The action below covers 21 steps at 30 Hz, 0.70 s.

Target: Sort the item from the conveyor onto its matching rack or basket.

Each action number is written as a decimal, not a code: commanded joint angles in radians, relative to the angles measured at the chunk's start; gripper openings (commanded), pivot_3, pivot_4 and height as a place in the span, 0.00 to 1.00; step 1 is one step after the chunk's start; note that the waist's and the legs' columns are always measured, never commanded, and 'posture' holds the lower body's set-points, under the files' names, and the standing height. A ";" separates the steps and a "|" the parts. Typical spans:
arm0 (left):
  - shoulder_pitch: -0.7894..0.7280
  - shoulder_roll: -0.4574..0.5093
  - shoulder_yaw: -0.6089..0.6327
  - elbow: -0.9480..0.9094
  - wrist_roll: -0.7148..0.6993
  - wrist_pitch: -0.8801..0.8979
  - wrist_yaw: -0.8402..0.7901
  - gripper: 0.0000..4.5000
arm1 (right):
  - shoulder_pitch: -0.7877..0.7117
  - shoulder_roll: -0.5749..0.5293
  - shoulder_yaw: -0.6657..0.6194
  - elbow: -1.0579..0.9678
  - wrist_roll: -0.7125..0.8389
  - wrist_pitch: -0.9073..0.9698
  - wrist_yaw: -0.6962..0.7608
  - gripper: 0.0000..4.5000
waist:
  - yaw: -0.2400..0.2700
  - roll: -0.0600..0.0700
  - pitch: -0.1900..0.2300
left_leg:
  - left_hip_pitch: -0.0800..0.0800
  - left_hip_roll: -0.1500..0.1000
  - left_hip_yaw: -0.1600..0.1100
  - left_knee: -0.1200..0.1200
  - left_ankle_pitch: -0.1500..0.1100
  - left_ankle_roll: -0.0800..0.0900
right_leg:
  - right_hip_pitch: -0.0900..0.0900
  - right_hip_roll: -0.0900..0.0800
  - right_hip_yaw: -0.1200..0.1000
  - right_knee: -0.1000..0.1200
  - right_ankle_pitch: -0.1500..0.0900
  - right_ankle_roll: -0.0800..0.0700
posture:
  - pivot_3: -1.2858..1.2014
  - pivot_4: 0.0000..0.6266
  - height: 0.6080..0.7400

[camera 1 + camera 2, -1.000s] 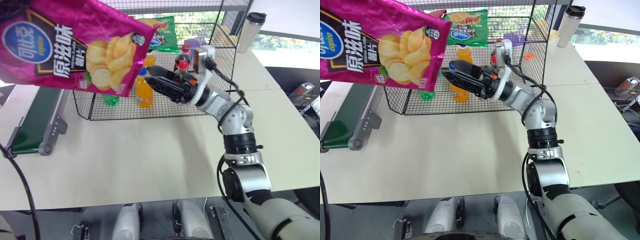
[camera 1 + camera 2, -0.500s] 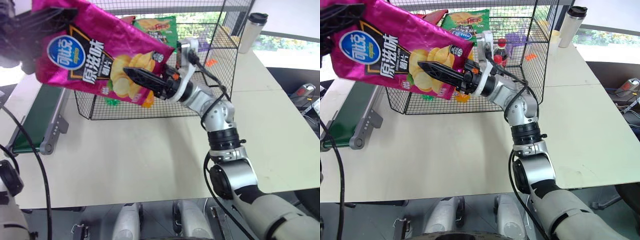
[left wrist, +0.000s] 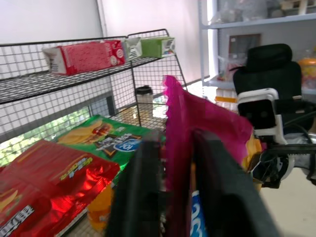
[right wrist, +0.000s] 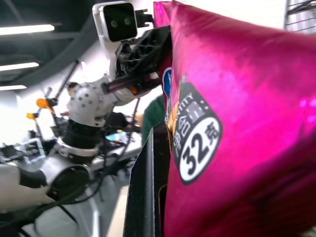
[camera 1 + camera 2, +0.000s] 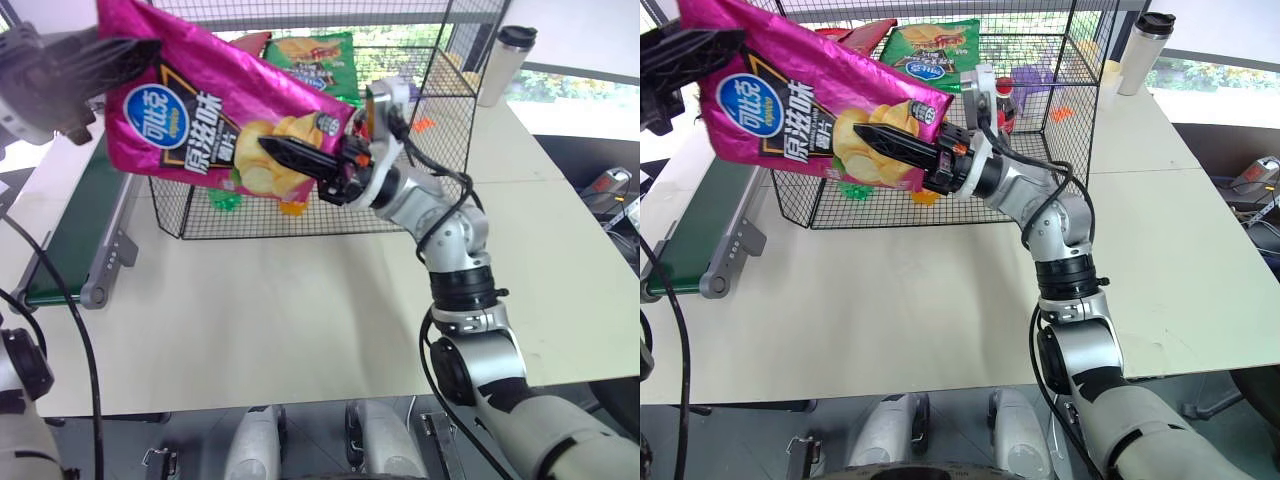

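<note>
My right gripper (image 5: pixel 872 137) is clamped on the bag's (image 5: pixel 200 110) lower edge, held near the rack (image 5: pixel 440 90). My left gripper (image 3: pixel 170 163) seems loosened around its top; 1 weak pinch could drop it.

The table (image 5: pixel 300 320) lies bare along its near edge, giving free passage. Toward the far edge the rack (image 5: pixel 440 130) stands; a lower tier already carries a green bag (image 5: pixel 318 62) and red bags (image 3: pixel 44 182), perhaps leaving little room.
</note>
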 commanded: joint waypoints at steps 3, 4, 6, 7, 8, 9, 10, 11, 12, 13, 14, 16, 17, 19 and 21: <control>0.073 0.015 0.079 0.033 0.094 -0.094 0.085 0.64 | 0.049 -0.112 -0.041 -0.182 -0.024 -0.001 -0.076 0.00 | 0.001 0.000 0.000 | 0.000 0.000 0.000 0.000 0.000 0.000 | 0.000 0.000 0.000 0.000 0.000 0.000 | 0.52 0.24 1.00; 0.100 0.017 0.093 0.033 0.099 -0.099 0.087 0.64 | 0.069 -0.147 -0.061 -0.214 -0.028 0.005 -0.101 0.00 | 0.001 0.000 0.000 | 0.000 0.000 0.000 0.000 0.000 0.000 | 0.000 0.000 0.000 0.000 0.000 0.000 | 0.52 0.24 1.00; 0.150 0.012 0.115 0.010 0.092 -0.092 0.096 0.64 | 0.103 -0.219 -0.111 -0.274 -0.027 0.022 -0.148 0.00 | 0.002 0.000 0.000 | 0.000 0.000 0.000 0.000 0.000 0.000 | 0.000 0.000 0.000 0.000 0.000 0.000 | 0.52 0.24 1.00; 0.180 0.001 0.120 -0.026 0.077 -0.075 0.110 0.64 | 0.121 -0.267 -0.149 -0.317 -0.030 0.034 -0.183 0.00 | 0.005 0.000 0.000 | 0.000 0.000 0.000 0.000 0.000 0.000 | 0.000 -0.001 0.000 -0.001 0.000 0.000 | 0.52 0.24 1.00; 0.205 -0.015 0.118 -0.068 0.058 -0.056 0.129 0.64 | 0.133 -0.313 -0.185 -0.354 -0.033 0.045 -0.218 0.00 | 0.006 0.000 0.000 | 0.000 0.000 0.000 0.000 0.000 0.000 | 0.000 -0.001 0.000 -0.001 0.000 0.000 | 0.52 0.24 1.00; 0.223 -0.034 0.109 -0.113 0.039 -0.040 0.154 0.64 | 0.142 -0.354 -0.220 -0.386 -0.031 0.057 -0.251 0.00 | 0.009 0.000 0.000 | -0.001 -0.001 0.000 -0.001 0.000 0.000 | 0.000 -0.002 0.000 -0.001 0.000 0.000 | 0.52 0.24 1.00; 0.231 -0.064 0.100 -0.159 0.008 -0.019 0.190 0.64 | 0.151 -0.396 -0.256 -0.421 -0.025 0.076 -0.285 0.00 | 0.012 0.000 0.000 | -0.001 -0.001 0.000 0.000 0.000 0.000 | 0.000 -0.003 0.000 -0.002 0.000 0.000 | 0.52 0.24 1.00; 0.232 -0.091 0.091 -0.197 -0.014 -0.003 0.223 0.64 | 0.160 -0.428 -0.285 -0.443 -0.015 0.086 -0.305 0.00 | 0.014 0.000 0.000 | -0.001 -0.001 0.000 0.000 0.000 0.000 | 0.000 -0.003 0.000 -0.002 0.000 0.000 | 0.52 0.24 1.00; 0.236 -0.118 0.075 -0.238 -0.029 0.009 0.255 0.64 | 0.170 -0.460 -0.320 -0.464 -0.005 0.096 -0.327 0.00 | 0.016 -0.001 0.000 | -0.002 -0.001 0.001 0.000 0.000 0.000 | 0.000 -0.004 0.000 -0.003 0.000 0.000 | 0.52 0.24 1.00; 0.237 -0.145 0.060 -0.272 -0.040 0.021 0.288 0.64 | 0.177 -0.485 -0.353 -0.481 0.006 0.106 -0.350 0.00 | 0.017 -0.001 0.000 | -0.001 -0.001 0.001 0.001 0.000 0.000 | 0.000 -0.003 0.000 -0.003 0.000 0.000 | 0.52 0.24 1.00; 0.235 -0.177 0.047 -0.300 -0.048 0.029 0.328 0.64 | 0.181 -0.504 -0.380 -0.492 0.012 0.112 -0.372 0.00 | 0.019 -0.001 0.000 | -0.001 -0.001 0.001 0.001 0.000 0.000 | 0.001 -0.003 0.000 -0.003 0.000 0.000 | 0.52 0.24 1.00; 0.229 -0.242 0.009 -0.347 -0.046 0.031 0.409 0.64 | 0.175 -0.533 -0.400 -0.496 -0.021 0.094 -0.418 0.00 | 0.019 -0.001 0.000 | 0.000 -0.001 0.001 0.000 0.000 0.000 | 0.001 -0.002 0.001 -0.003 0.000 0.000 | 0.52 0.24 1.00; 0.226 -0.278 -0.008 -0.365 -0.041 0.028 0.452 0.64 | 0.164 -0.538 -0.393 -0.486 -0.057 0.069 -0.448 0.00 | 0.018 -0.001 0.000 | 0.001 -0.001 0.002 0.001 0.000 0.000 | 0.001 -0.002 0.002 -0.003 0.000 0.000 | 0.52 0.24 1.00; 0.237 -0.330 -0.064 -0.406 0.002 0.012 0.509 0.64 | 0.138 -0.543 -0.340 -0.449 -0.161 -0.002 -0.499 0.00 | 0.014 -0.001 0.000 | 0.002 -0.001 0.002 0.001 0.000 0.000 | 0.002 -0.001 0.003 -0.002 0.000 0.000 | 0.52 0.24 1.00; 0.260 -0.356 -0.120 -0.436 0.049 -0.002 0.532 0.64 | 0.117 -0.531 -0.296 -0.421 -0.218 -0.052 -0.520 0.00 | 0.004 -0.001 0.000 | 0.002 -0.001 0.002 0.001 0.000 0.000 | 0.002 -0.001 0.003 -0.002 0.000 0.000 | 0.52 0.24 1.00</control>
